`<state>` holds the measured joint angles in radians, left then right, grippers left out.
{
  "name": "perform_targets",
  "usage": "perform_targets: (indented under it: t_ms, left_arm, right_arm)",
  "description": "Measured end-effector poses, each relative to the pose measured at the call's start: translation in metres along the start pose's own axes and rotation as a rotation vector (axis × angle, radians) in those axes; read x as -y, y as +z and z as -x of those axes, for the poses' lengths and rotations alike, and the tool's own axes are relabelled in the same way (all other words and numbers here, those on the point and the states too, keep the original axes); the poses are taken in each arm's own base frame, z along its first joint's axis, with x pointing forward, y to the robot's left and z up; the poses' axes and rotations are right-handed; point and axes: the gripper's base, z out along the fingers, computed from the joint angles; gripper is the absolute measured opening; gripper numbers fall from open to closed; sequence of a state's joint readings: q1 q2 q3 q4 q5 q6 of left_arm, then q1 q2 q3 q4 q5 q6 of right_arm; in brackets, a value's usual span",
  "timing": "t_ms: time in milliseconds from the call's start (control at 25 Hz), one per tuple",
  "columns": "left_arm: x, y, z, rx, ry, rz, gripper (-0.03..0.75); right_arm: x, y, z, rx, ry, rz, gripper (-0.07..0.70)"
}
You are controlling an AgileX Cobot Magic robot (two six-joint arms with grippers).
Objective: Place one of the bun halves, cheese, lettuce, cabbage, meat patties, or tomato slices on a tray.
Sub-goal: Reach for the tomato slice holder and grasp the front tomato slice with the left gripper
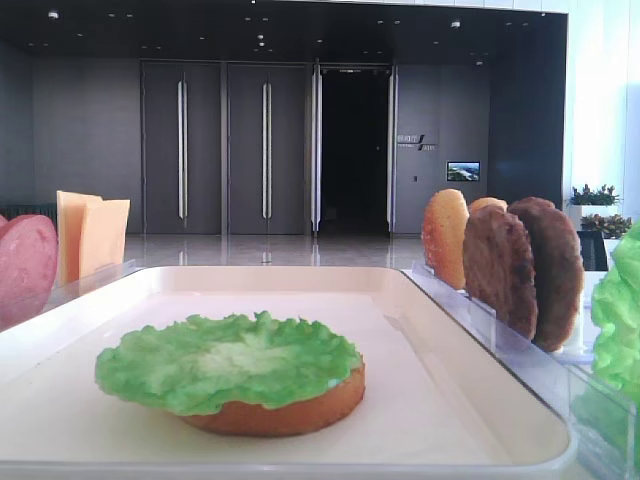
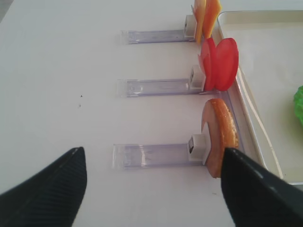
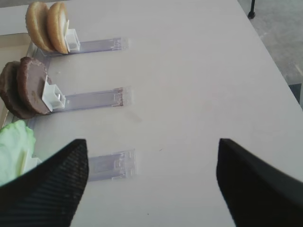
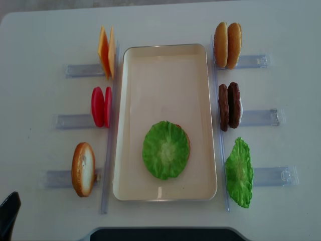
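From above, the tray [image 4: 165,65] sits mid-table with 1 lettuce [image 4: 166,149] leaf draped over a bun half [image 1: 275,412]; only the low front view reveals that golden bun beneath. Cheese [image 4: 106,51], tomato slices [image 4: 101,106] and another bun [image 4: 83,169] stand left; buns, meat patties [image 4: 229,106] and a second lettuce leaf stand right. The left gripper [image 2: 154,189] and right gripper [image 3: 151,182] gape wide, empty.

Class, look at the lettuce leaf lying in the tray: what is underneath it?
A bun half lies under the lettuce leaf in the tray. Only the bun's golden edge shows; its top face is covered.
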<state>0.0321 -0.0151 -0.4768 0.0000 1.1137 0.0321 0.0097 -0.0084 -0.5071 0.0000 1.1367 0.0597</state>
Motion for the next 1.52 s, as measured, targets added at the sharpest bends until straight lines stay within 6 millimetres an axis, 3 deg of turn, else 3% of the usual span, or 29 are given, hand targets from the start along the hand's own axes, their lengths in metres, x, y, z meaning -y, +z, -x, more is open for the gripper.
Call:
perform_targets:
  t_ms: [1200,1520]
  left_arm:
    - [-0.0007,0.0,-0.0002,-0.002,0.016,0.007,0.692]
    - [0.0031,-0.0066,0.0059,-0.139,-0.047,-0.038,0.692]
  right_arm:
    - [0.0,0.0,0.0,0.0,0.0,0.0,0.531]
    - [0.0,0.0,0.0,0.0,0.0,0.0,0.531]
